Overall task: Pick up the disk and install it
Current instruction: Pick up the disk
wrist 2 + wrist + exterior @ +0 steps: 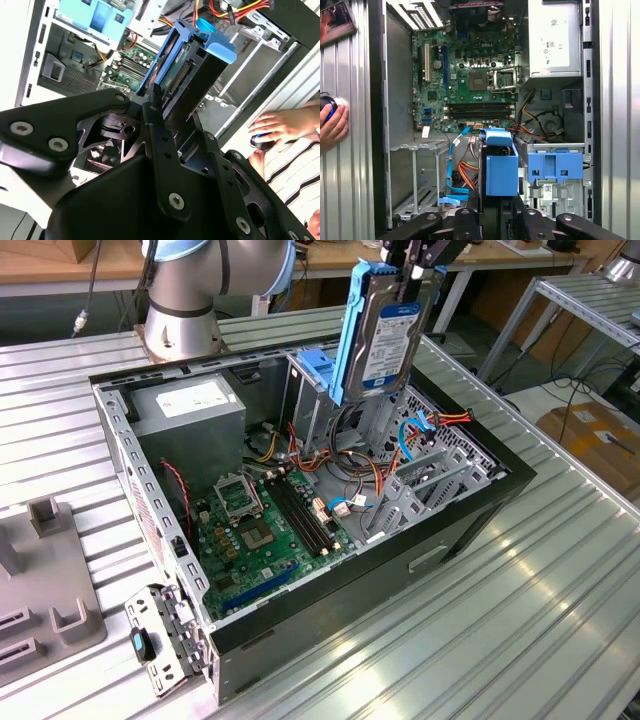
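While gripper (412,275) clamps disk (388,340), above open case (440,540)

Bright overhead light — glare streaks the ribbed metal table (520,630), soft shadows inside the case (350,595)

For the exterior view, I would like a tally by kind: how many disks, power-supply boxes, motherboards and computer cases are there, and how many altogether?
Disk: 1, held over the case by the gripper
Power-supply box: 1
Motherboard: 1
Computer case: 1, open
Total: 4
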### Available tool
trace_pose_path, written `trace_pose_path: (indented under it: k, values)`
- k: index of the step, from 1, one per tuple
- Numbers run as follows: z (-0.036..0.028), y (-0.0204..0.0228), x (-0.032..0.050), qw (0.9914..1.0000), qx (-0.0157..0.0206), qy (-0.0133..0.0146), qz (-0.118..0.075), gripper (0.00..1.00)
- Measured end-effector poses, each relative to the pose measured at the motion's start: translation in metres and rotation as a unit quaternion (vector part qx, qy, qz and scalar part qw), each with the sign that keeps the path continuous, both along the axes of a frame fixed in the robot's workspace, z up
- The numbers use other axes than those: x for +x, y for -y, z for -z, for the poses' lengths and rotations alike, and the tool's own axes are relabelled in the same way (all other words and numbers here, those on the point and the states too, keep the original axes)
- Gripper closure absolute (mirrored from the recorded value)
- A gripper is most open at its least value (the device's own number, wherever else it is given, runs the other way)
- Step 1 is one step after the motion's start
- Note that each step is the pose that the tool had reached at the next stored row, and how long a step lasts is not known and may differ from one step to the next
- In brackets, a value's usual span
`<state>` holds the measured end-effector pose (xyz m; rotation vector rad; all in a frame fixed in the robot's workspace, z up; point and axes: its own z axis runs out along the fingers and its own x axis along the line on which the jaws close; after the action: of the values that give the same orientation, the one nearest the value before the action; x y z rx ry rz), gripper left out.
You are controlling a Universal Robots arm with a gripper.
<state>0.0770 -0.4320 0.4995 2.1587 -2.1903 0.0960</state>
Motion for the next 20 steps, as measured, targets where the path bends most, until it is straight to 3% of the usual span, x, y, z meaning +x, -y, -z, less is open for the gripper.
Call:
trace_pose_path:
  k: [3,8,18,20]
  values:
    - [0.0,0.0117,0.0,1.0,0.0003,0.0,0.0,0.65]
    - [-0.0012,0.0165,0.0,1.0,0.0011,0.0,0.0,0.65]
    - [-0.0012,0.0166,0.0005,1.0,0.0013,0.0,0.0,0.65]
    - [-0.0012,0.0166,0.0071,1.0,0.0013,0.0,0.0,0.65]
